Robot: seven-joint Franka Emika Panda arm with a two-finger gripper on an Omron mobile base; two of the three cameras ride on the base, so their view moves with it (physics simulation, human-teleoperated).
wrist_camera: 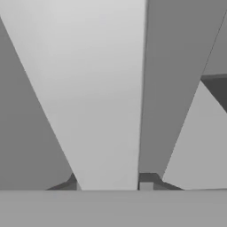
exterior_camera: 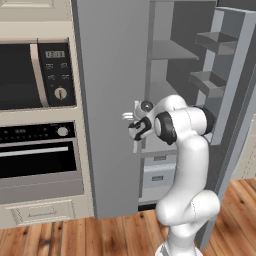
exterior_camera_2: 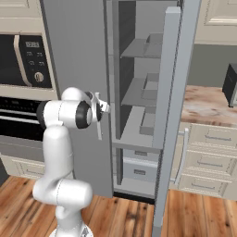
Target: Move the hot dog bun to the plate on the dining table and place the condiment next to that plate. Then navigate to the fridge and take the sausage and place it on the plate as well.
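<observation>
The fridge (exterior_camera: 112, 100) is seen standing open, its right-hand door (exterior_camera_2: 169, 115) swung out wide so that the grey shelves (exterior_camera_2: 139, 48) and the lower drawers (exterior_camera: 157, 177) are exposed. The left door is seen closed, its flat grey face turned toward the base. The arm is folded at mid height in front of the fridge, with the end effector (exterior_camera: 135, 131) brought up against the handle by the inner edge of that closed door, just beside the opening. This posture is judged to serve a grasp on that door's handle, since the sausage is to be fetched from the fridge.

In the hand view a pale vertical surface (wrist_camera: 102, 88) is seen very close, flanked by darker grey planes; it is taken to be the handle of the left door. The end effector is open, and the handle can be seen between its fingertips.

The sausage cannot be made out on any shelf; where it lies cannot be told. To the left, a microwave (exterior_camera: 35, 75) and an oven (exterior_camera: 40, 155) are set in a cream column. A marbled table (exterior_camera_2: 208, 104) with cream drawers is seen at the right.
</observation>
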